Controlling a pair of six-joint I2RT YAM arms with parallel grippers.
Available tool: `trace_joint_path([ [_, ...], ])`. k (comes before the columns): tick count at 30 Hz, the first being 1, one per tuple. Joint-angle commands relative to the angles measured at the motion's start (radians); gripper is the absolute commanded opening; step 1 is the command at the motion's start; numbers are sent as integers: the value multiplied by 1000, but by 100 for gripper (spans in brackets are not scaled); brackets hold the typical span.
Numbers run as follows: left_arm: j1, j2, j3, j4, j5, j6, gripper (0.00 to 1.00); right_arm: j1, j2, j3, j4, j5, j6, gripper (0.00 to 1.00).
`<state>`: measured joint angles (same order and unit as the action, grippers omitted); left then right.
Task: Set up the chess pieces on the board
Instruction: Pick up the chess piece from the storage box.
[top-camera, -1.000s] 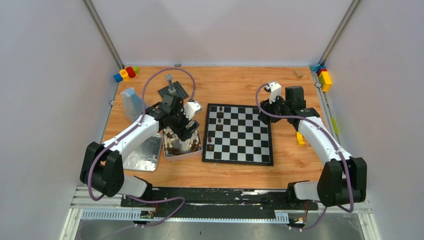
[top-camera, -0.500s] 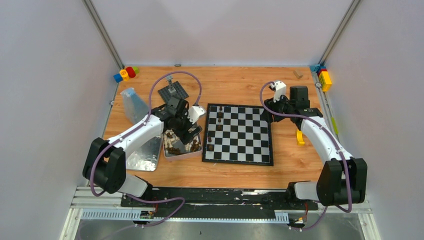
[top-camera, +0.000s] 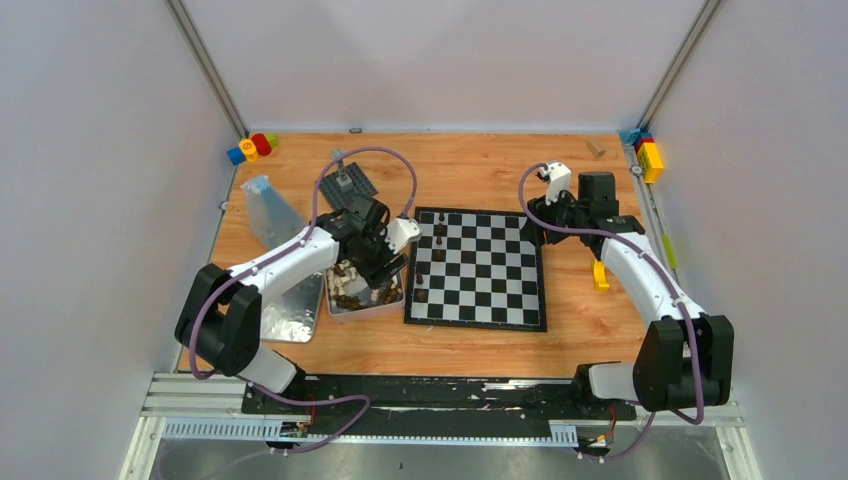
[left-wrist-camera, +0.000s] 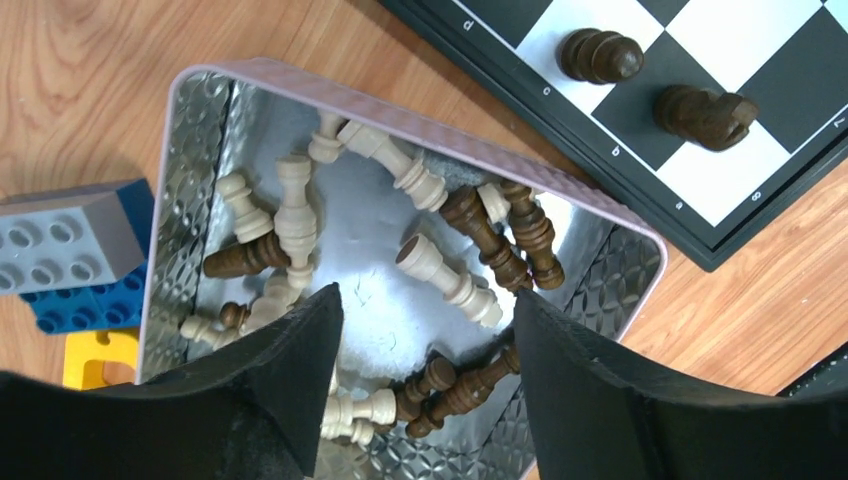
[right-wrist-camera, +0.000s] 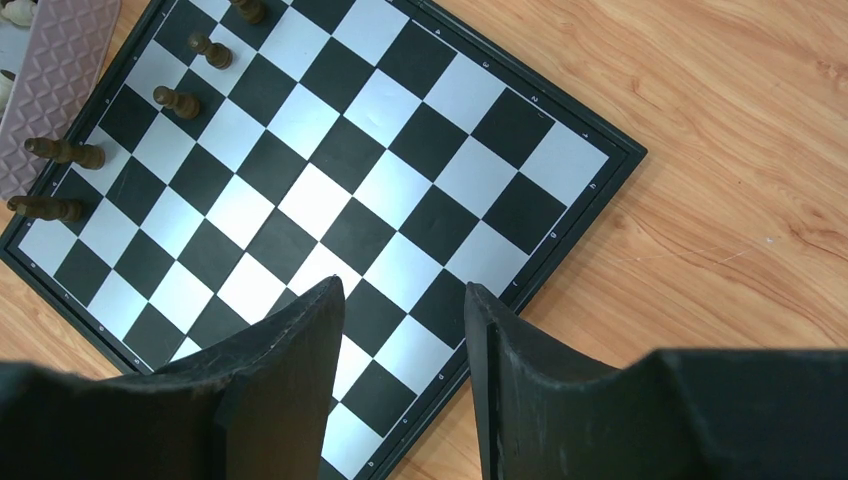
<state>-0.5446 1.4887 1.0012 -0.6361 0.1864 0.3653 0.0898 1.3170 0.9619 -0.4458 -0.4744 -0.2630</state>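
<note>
Left gripper (left-wrist-camera: 425, 312) gapes wide, empty, over tin (left-wrist-camera: 420, 118) of chess pieces (left-wrist-camera: 445, 278) lying flat, axes scattered; right gripper (right-wrist-camera: 403, 300) half open, empty, over board (right-wrist-camera: 330, 200).

You have the tin (left-wrist-camera: 185, 200) of loose chess pieces (left-wrist-camera: 440, 270) just left of the chessboard (top-camera: 490, 270), with a few more standing along the board's left side. Behind the tin lies the studded baseplate (top-camera: 355, 188); toy bricks (top-camera: 250, 148) sit in both far corners.

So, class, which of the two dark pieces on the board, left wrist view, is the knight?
The knight is the horse-headed one on the black square; the other piece is round-topped.
</note>
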Motion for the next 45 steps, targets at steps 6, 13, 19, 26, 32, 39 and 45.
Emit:
trace_joint_path([
  [6,-8,100,80,30,24,-102,54,-1,18,-7,34,-42,-10,47],
  [13,-9,150,107,15,39,-126,46,-2,28,-4,28,-50,-12,47],
  [19,-15,171,101,12,59,-131,44,-2,31,-2,25,-56,-11,47],
  [26,-22,189,98,14,59,-132,42,-2,30,-2,20,-64,-13,46],
  [32,-28,209,98,18,36,-130,40,-1,33,0,17,-69,-13,46],
  [39,-32,222,94,18,23,-120,37,-2,34,0,15,-75,-15,46],
  [45,-46,214,70,24,-36,-93,37,-2,41,4,11,-82,-15,47],
])
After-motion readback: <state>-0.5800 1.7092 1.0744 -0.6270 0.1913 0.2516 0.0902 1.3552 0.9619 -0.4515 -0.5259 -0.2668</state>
